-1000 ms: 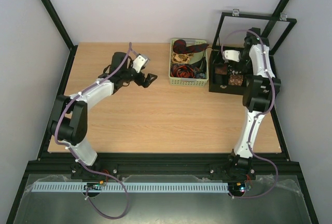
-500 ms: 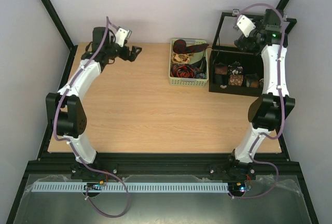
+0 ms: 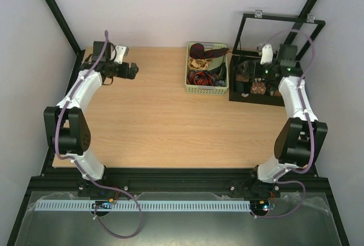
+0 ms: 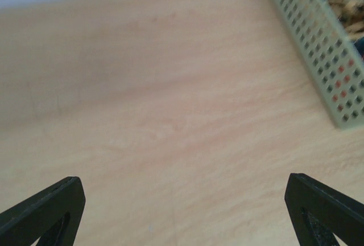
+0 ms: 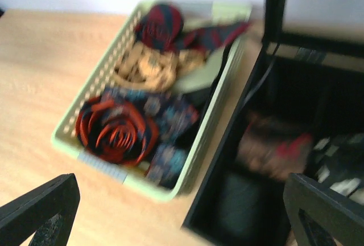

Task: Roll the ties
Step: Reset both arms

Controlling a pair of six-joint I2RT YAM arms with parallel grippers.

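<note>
Finds the right hand [image 5: 182, 214] lifted out of the black box [image 3: 256, 98] and spread wide on nothing, the left hand [image 3: 131, 70] swung to the far bench [image 3: 170, 121] corner equally spread and empty: probably another rolled tie [image 3: 259, 88] boxed, more ties [image 3: 200, 78] waiting in the basket [image 3: 206, 91].

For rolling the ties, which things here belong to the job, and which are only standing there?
Job: ties in the green basket; rolled ties in the black box.
Only standing there: green basket; black box; wooden table.
</note>
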